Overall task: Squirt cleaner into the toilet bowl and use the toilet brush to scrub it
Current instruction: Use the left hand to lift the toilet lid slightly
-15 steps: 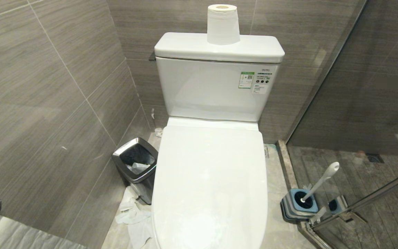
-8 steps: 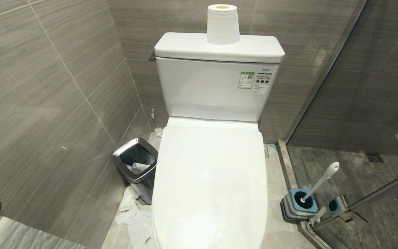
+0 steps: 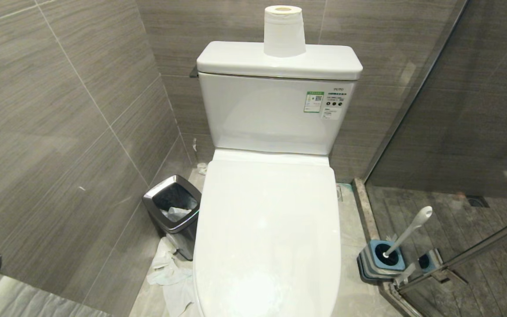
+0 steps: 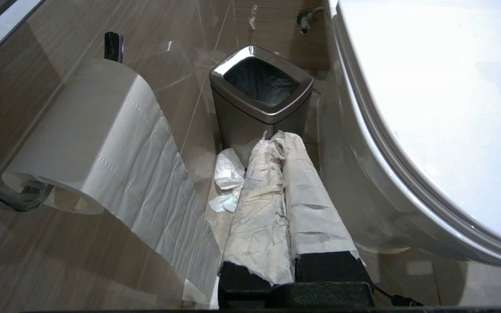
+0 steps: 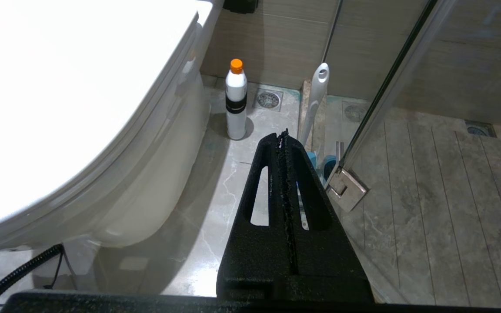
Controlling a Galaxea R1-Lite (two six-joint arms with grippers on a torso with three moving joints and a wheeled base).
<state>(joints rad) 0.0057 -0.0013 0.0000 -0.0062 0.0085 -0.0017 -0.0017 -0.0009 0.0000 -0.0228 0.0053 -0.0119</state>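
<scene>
Beside toilet bowl (image 3: 266, 237): left hand (image 4: 282, 138) clenched, paper-wrapped; right hand (image 5: 282, 135) clenched, empty.

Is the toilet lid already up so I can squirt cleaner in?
No, the white lid lies flat and closed over the toilet bowl, hiding the basin.

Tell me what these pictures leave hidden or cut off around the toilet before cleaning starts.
- Toilet bowl: head view, covered by the closed glossy white lid.
- Dark brush head: head view, sunk in the square blue-and-grey holder under the slim white-grey toilet brush handle.
- Small white cleaner bottle with orange cap: label unreadable, right wrist view.
- Steel-rimmed black bin: bottom hidden by its walls, left wrist view.
</scene>
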